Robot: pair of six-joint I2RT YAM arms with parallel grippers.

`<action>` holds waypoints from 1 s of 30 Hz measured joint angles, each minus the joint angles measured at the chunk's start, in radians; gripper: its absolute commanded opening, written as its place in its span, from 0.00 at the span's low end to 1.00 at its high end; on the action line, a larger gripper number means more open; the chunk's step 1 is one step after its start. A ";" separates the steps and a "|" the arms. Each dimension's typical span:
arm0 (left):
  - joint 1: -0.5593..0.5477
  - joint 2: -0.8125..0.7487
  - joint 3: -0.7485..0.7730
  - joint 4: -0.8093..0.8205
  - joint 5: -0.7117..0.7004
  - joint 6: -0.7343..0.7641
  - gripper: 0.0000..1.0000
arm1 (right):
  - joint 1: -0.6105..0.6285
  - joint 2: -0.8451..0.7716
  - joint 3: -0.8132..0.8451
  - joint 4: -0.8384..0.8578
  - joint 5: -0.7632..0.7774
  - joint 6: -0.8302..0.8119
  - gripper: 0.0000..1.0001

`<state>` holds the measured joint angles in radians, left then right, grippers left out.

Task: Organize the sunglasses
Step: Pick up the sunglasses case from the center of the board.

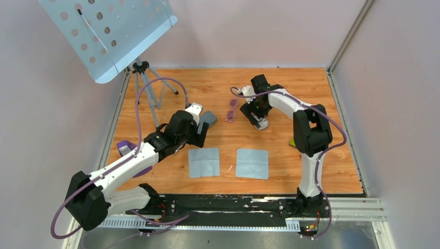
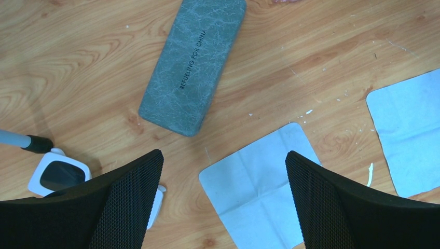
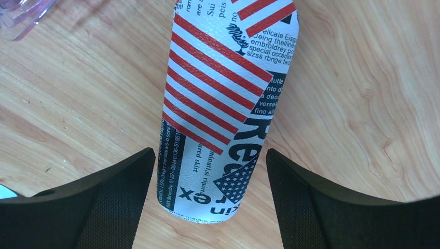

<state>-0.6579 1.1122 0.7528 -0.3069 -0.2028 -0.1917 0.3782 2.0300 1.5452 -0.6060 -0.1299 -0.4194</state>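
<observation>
Sunglasses (image 1: 231, 110) whole only overhead — left pincer (image 2: 223, 166) spread, right pincer (image 3: 210, 161) spread over flag case (image 3: 223, 88).

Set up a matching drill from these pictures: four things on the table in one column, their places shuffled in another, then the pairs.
1. sunglasses
2. grey case
3. striped case
4. cloths

a. side by side, nearest the arm bases
b. under the open right gripper
c. ahead of the open left gripper
d. in the top view, left of the striped case

Pairs: 1-d, 2-c, 3-b, 4-a.

Flag-patterned case (image 3: 223, 98), tool (image 3: 210, 158) spread astride it
</observation>
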 measured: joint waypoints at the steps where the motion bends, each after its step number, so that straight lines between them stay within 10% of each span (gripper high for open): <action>1: 0.000 0.001 0.000 0.000 0.000 0.000 0.91 | 0.000 0.000 0.000 -0.002 0.000 0.000 0.83; 17: 0.000 0.022 0.001 0.000 0.001 0.000 0.99 | -0.004 -0.037 -0.004 -0.037 -0.033 0.013 0.41; 30: 0.000 -0.101 -0.009 0.336 0.315 -0.195 1.00 | -0.129 -0.558 -0.214 -0.039 -0.568 0.143 0.27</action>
<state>-0.6579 1.0111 0.7441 0.0296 0.1120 -0.3866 0.2493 1.4719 1.3308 -0.6453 -0.6975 -0.2760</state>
